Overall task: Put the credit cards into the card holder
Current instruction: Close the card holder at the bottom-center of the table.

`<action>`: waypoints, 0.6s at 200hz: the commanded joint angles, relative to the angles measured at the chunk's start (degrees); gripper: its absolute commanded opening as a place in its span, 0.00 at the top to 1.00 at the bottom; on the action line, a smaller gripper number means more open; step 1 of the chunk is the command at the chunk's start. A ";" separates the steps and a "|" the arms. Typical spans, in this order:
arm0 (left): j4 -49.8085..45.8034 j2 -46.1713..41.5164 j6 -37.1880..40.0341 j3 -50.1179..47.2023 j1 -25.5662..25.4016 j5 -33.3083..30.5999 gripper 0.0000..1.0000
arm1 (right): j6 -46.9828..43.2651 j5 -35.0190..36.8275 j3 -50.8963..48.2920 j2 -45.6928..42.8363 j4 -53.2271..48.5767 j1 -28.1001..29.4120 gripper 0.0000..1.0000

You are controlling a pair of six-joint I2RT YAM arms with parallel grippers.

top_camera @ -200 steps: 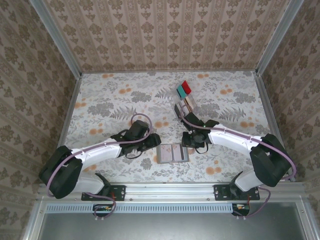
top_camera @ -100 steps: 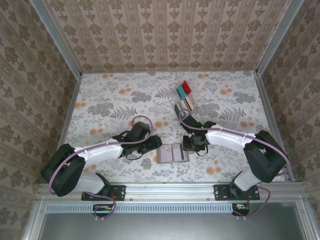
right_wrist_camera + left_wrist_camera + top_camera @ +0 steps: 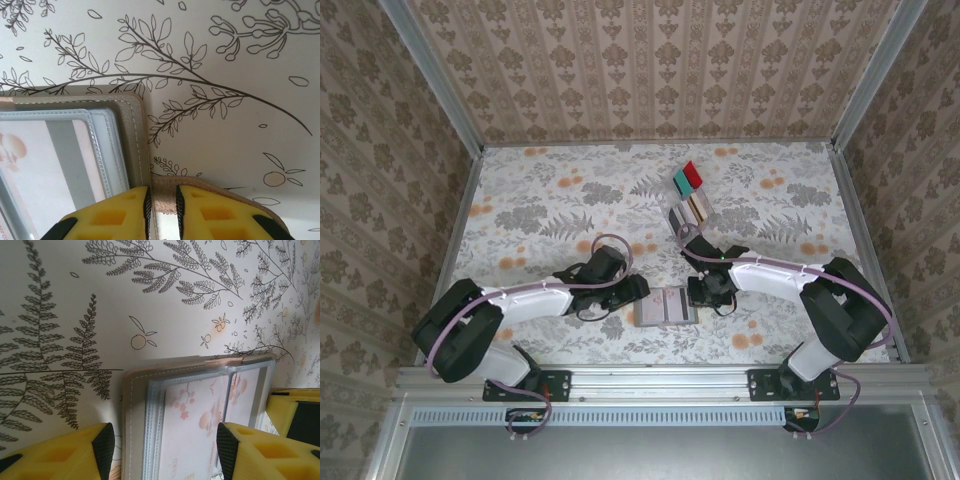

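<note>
- I find no brand anywhere. The writing I see is a few bits of print on the blossom-printed insert (image 3: 192, 415), on the left wrist view. The word CARD is all I can read.
- The card holder (image 3: 666, 307) lies unfolded on the flower-patterned table (image 3: 540, 200), near the front edge and between my two arms.
- From above I see the credit cards (image 3: 688, 178), a red one and a teal one. They stand at the far end of the clear rack (image 3: 687, 210), well apart from the holder. Neither wrist camera shows them.
- The left gripper (image 3: 638, 290) sits at the holder's left edge and the right gripper (image 3: 705, 297) at its right edge. The overhead view does not let me judge either set of jaws.
- Left wrist: the left gripper (image 3: 165, 452) has its yellow fingers (image 3: 60, 457) spread wide. The card holder (image 3: 137, 410) fills the gap between them and runs on under the right-hand finger. Nothing is clamped.
- This view also shows the clear sleeves (image 3: 155, 415) and the white stitching.
- Right wrist: the right gripper (image 3: 162, 200) has its fingers nearly together but still apart over a thin tan edge that looks to be the card holder's (image 3: 132, 135) cover.
- A grey stripe on the insert (image 3: 65, 150) shows here.
</note>
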 commanded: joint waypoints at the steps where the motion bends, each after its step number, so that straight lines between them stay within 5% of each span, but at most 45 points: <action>1: 1.45 1.79 -0.67 0.05 -0.20 1.12 0.41 | 0.01 0.59 -2.00 0.95 -0.53 -0.16 0.76; 120: 5.37 -0.64 0.24 3.99 -1.27 2.90 0.58 | 1.48 -0.41 -2.64 1.68 2.32 -0.16 0.77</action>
